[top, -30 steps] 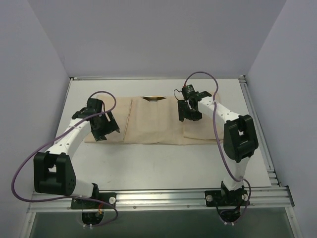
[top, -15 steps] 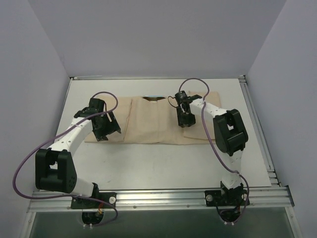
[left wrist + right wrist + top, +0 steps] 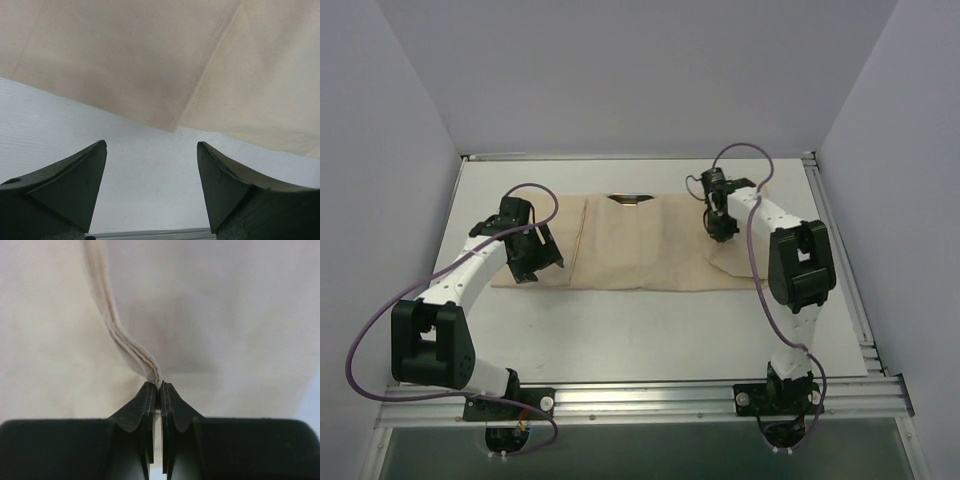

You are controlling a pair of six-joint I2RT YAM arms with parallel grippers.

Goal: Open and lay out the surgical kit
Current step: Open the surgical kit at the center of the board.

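Right gripper (image 3: 159, 386): my fingers are pressed tight together on a folded hem of the beige cloth wrap (image 3: 630, 250). The layered edge rises from my fingertips and curves away over the cloth.
Right arm's place: above the right part of the wrap, toward its far edge.
Left gripper (image 3: 152, 145): my jaws are spread wide with nothing between them. They hang over the wrap's near left edge, where cloth meets the white table (image 3: 620, 330).
Wrap: it lies across the middle of the table, long side running left to right, with fold lines showing.
Steel tray (image 3: 632, 198): only a shiny sliver shows at the wrap's far edge — cloth covers the rest.
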